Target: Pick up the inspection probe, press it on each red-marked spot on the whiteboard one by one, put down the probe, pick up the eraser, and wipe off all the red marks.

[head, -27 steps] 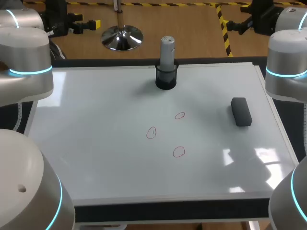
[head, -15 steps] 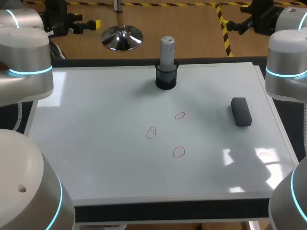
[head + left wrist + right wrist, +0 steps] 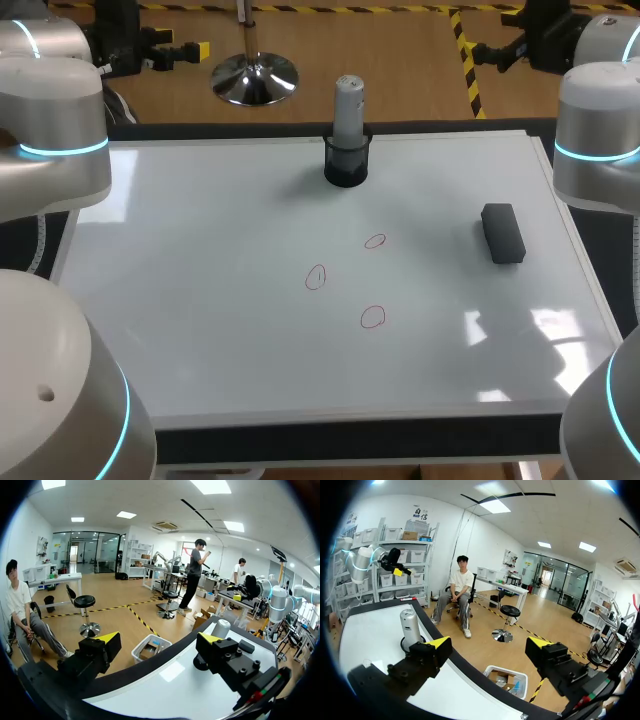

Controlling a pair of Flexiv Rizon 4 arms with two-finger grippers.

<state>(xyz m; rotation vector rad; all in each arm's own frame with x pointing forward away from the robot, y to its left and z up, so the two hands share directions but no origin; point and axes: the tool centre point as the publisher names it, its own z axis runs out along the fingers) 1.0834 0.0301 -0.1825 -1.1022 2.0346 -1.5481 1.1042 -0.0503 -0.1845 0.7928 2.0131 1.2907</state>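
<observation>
While the left gripper [image 3: 157, 639] and right gripper [image 3: 489, 643] hang spread and empty, the inspection probe [image 3: 348, 102] stands upright in its holder [image 3: 347, 166] at the whiteboard's [image 3: 200, 300] far edge, so the pickup looks not yet begun: one arm must reach and straddle it.

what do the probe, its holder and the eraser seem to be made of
Grey cylindrical inspection probe: probably brushed metal or silvery plastic, going by its soft sheen. Black round holder cup: likely matte plastic, no glare. Dark grey rectangular block eraser: dull, felt or foam perhaps.
</observation>
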